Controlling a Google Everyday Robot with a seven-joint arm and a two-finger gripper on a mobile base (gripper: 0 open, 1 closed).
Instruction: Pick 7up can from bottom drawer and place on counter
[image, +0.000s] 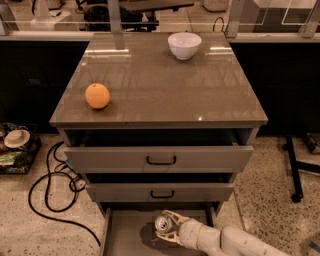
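The 7up can (161, 223) is held above the floor of the open bottom drawer (125, 235), its silver top facing up. My gripper (166, 226) reaches in from the lower right, with one finger (172, 216) behind the can and the other in front, both close against its sides. The can is being lifted in my gripper. The counter (160, 85) is the glossy brown top above the drawers.
An orange (97, 95) sits at the counter's front left and a white bowl (184, 45) at the back right. The two upper drawers (160, 160) are slightly pulled out over the bottom one. Black cables (50, 185) lie on the floor at the left.
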